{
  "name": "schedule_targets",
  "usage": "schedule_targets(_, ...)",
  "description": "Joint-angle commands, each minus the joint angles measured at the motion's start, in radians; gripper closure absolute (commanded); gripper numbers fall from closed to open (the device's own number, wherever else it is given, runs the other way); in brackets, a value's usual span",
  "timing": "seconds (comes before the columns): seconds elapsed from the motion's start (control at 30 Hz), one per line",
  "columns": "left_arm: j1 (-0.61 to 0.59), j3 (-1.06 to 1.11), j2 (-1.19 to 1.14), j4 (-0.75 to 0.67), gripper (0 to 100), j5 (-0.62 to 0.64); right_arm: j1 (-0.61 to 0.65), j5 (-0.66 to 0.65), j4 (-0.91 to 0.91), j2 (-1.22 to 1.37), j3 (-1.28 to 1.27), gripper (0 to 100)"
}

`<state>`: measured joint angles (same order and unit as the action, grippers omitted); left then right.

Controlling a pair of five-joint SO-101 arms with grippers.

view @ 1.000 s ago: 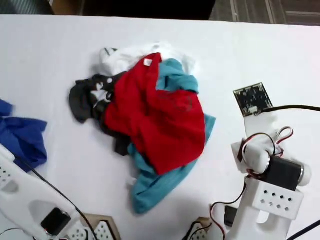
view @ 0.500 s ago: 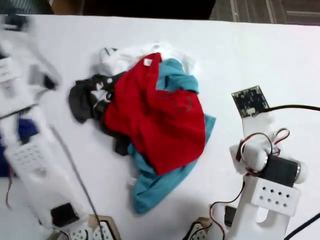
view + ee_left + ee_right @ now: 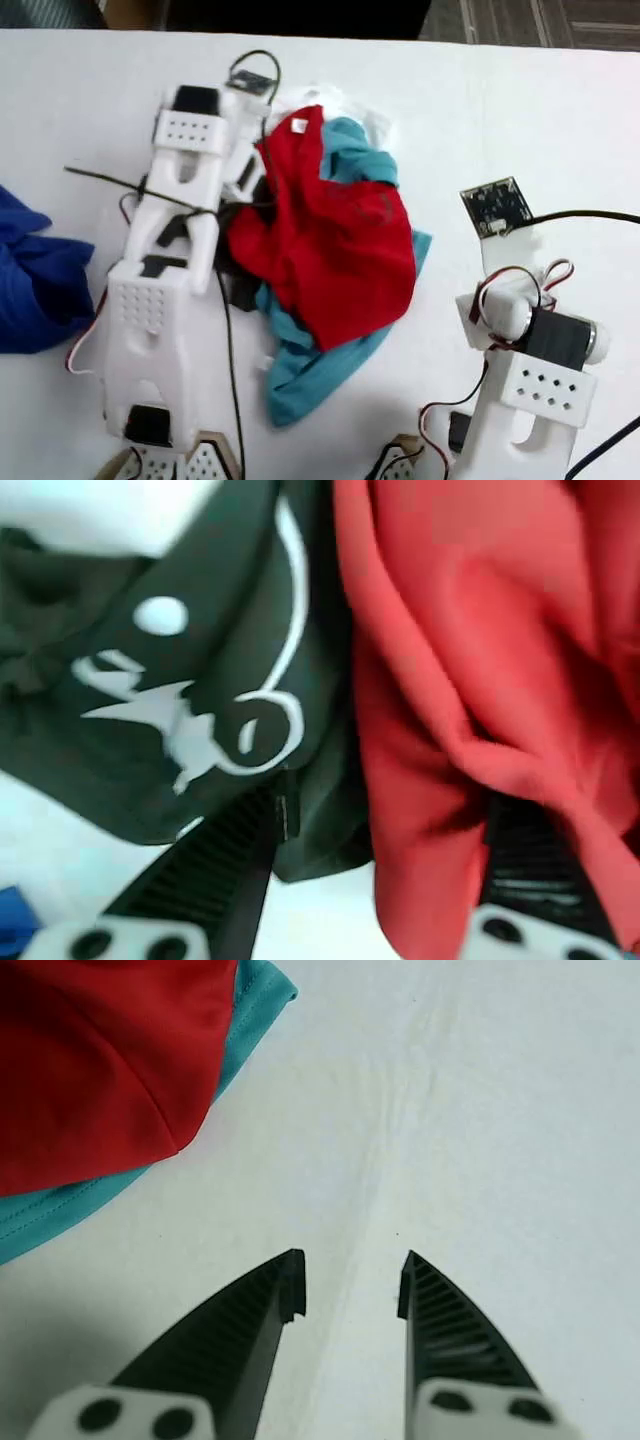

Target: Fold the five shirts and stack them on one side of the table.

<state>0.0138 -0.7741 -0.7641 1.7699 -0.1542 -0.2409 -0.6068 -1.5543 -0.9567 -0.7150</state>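
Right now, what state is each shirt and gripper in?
Red shirt, unfolded, topmost.
Teal shirt, unfolded, under red.
Black shirt, crumpled, beside red.
White shirt, crumpled, partly under red.
Blue shirt, crumpled, apart.
Left gripper, open at black and red shirts.
Right gripper, open over table.

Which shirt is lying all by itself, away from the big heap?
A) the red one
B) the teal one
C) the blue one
C: the blue shirt lies alone near one edge of the table, while the red shirt is heaped on top of the teal shirt in the middle.
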Motion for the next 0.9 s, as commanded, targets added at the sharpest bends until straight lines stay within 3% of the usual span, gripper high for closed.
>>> schedule_targets(0.0,0.005,-0.004,-0.046,0.000,68,0.012,0.001,-0.002,0.013,-0.004,-0.002,83.3)
schedule_targets(0.23,0.003,-0.004,-0.193,0.003,70,0.012,0.001,-0.002,0.018,-0.004,-0.002,83.3)
schedule_targets(0.37,-0.049,-0.007,-0.207,0.000,91,0.020,-0.002,-0.002,0.018,-0.004,-0.002,83.3)
schedule_targets(0.4,-0.074,-0.013,-0.204,-0.002,98,0.034,-0.004,-0.002,0.018,-0.004,-0.002,83.3)
schedule_targets(0.63,-0.334,-0.220,-0.160,0.011,98,0.063,-0.004,-0.002,0.018,-0.004,-0.002,83.3)
schedule_targets(0.87,-0.623,-0.446,0.058,0.011,98,0.011,0.001,-0.002,0.035,-0.004,-0.002,83.3)
